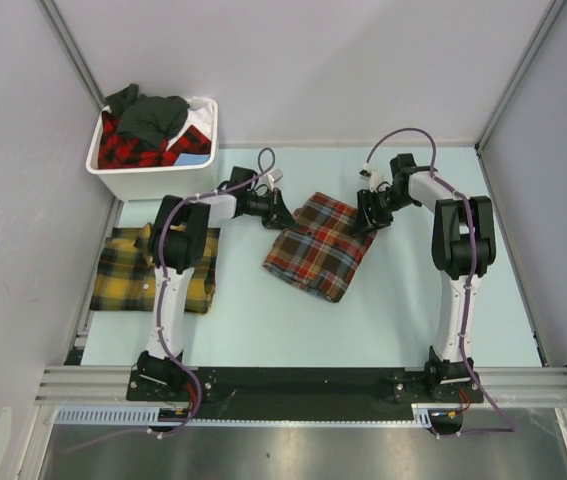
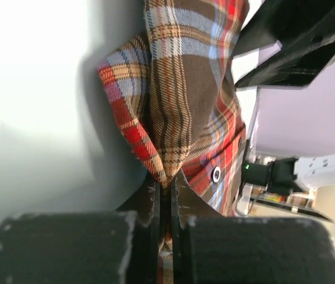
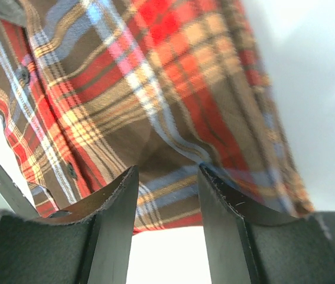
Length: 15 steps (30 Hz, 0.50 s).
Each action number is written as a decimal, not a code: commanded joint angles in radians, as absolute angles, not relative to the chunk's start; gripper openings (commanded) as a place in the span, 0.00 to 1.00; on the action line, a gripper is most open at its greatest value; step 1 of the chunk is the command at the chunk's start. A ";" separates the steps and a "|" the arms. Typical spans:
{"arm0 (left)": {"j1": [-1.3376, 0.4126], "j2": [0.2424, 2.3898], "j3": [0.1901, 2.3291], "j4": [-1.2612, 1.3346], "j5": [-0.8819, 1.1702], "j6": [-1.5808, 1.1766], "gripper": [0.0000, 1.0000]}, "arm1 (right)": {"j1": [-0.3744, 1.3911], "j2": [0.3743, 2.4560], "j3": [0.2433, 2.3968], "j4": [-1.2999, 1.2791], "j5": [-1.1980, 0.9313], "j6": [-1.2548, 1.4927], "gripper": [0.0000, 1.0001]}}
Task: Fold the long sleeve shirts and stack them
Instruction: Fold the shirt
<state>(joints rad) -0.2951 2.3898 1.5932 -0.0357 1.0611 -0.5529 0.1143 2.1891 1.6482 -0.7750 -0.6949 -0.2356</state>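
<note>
The red-brown plaid shirt with blue lines (image 1: pixel 321 245) lies partly folded in the middle of the table. My left gripper (image 1: pixel 281 212) is shut on the shirt's left far edge; in the left wrist view the cloth (image 2: pixel 179 106) is pinched between the fingers (image 2: pixel 149 201). My right gripper (image 1: pixel 371 222) is at the shirt's right far edge, jaws open, with the cloth (image 3: pixel 155 100) just ahead of the fingertips (image 3: pixel 123 183). A folded yellow-and-dark-green plaid shirt (image 1: pixel 143 275) lies at the left, partly under my left arm.
A white plastic bin (image 1: pixel 153 178) at the back left holds red-black plaid and dark grey garments (image 1: pixel 148 125). Grey walls stand on the left, back and right. The black rail (image 1: pixel 303 385) runs along the near edge.
</note>
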 commanded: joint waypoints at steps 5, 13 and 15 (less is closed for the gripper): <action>-0.290 2.231 1.884 -0.517 0.963 -0.145 0.00 | 0.012 2.059 1.577 -0.709 -0.712 -0.147 0.49; -0.296 2.146 2.033 -0.721 0.752 0.110 0.00 | -0.083 1.916 1.434 -0.638 -0.793 -0.083 0.49; -0.296 2.170 2.123 -0.805 0.685 0.176 0.00 | -0.100 1.905 1.427 -0.638 -0.801 -0.080 0.49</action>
<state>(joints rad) -0.2970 2.2192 1.9484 -0.6422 0.8295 -0.0280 -0.0788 1.9732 1.4448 -0.6804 -0.7467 -0.1123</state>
